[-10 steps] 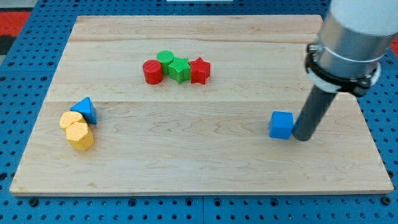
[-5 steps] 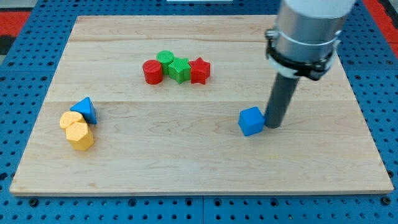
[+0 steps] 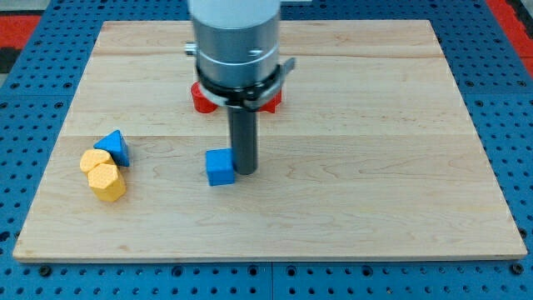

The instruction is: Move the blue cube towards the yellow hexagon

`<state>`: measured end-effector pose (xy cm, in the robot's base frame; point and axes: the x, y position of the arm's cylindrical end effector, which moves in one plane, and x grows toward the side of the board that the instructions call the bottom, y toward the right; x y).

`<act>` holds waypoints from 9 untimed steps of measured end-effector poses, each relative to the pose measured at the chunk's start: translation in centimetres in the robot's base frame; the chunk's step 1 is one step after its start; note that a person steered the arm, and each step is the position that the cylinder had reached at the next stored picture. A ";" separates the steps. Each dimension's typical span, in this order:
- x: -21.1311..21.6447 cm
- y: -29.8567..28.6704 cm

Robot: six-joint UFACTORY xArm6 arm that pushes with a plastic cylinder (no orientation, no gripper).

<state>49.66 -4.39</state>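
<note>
Blue cube (image 3: 220, 167): sits on the desk (image 3: 358, 208) a bit toward the view's left of centre, flat on the wood, roughly level with the yellow pieces further to the view's left.

My tip (image 3: 244, 172): right up against the cube's side on the view's right, looks like it's touching it. The rod comes straight down from the big grey arm body that fills the top middle of the view.

Fingers: none on this rig, so nothing is opened, closed or held; it's just a straight dark rod ending in the tip.

Yellow hexagon (image 3: 107, 181): near the desk's edge on the view's left, well apart from the cube with bare wood between them.

Other yellow block (image 3: 93, 159): tucked just above and to the view's left of the hexagon, touching it. Shape is hard to call from here, kinda rounded.

Blue triangle (image 3: 113, 147): just above the yellow pair, touching or nearly touching the upper yellow one.

Red cylinder (image 3: 201, 98): peeks out at the view's left of the arm body, up toward the view's top, mostly hidden.

Red block (image 3: 272, 96): a small bit shows at the view's right of the arm body, can't make out the shape.

Desk surround: blue pegboard (image 3: 516, 125) with holes all around the wood.
</note>
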 end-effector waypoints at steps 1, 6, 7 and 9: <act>0.0 -3.3; 2.9 -5.4; 2.5 -7.7; 1.7 -8.2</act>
